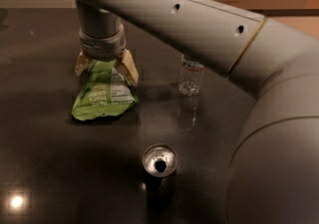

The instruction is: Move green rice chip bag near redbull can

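Item: a dark, glossy tabletop (50, 163), on which three objects are recorded. The green rice chip bag (103, 97) is laid flat at the far left, a crinkled lime-green pouch with white lettering and a white label panel, its wider end turned toward the near side. The gripper (104, 66) is positioned directly over the bag's far, narrower end, hung from a thick grey arm (189, 24) that enters from the right and crosses the upper part of the view. The tan fingers (128, 67) are held apart, one placed on each side of the bag's far end; whether they press on the bag cannot be told. The redbull can (160, 162) is stood upright near the front centre, its silver top and dark drinking hole turned upward, well apart from the bag and to its near right. A clear plastic water bottle (191, 77) is stood upright to the right of the bag and beyond the can, partly hidden by the arm. A small bright light reflection (16, 201) is noted at the near left corner of the tabletop.
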